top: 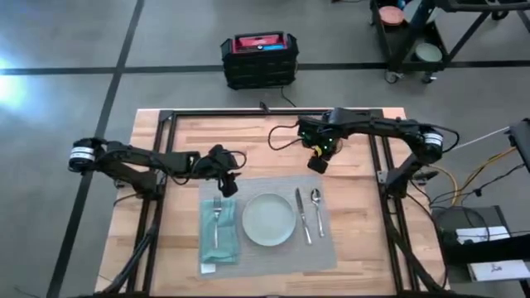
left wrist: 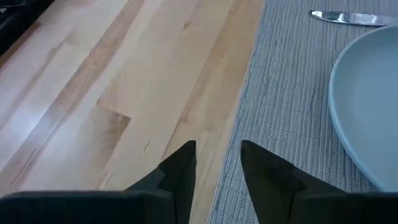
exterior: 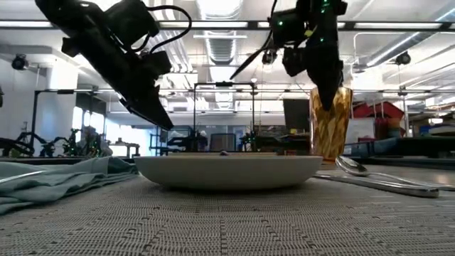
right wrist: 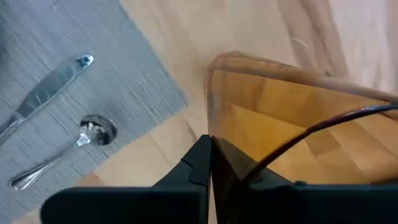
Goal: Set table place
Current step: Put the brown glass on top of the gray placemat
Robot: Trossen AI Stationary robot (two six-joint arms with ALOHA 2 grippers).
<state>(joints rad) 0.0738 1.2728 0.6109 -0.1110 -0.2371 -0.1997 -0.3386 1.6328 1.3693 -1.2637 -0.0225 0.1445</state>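
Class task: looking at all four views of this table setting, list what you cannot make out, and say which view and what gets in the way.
- Amber faceted glass: in the high view, hidden under the right gripper.
- Silver fork on the teal cloth napkin: tines too small in the high view.
- Pale round plate: cut off by the left wrist view's edge.

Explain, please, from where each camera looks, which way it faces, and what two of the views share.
High view: overhead, straight down on table, both arms, placemat.
Low view: mat height, level across plate toward room; arms overhead.
Left wrist view: down past left gripper at placemat edge.
Right wrist view: past right gripper, clamped on amber glass.
Shared: knife and spoon, also in high view.
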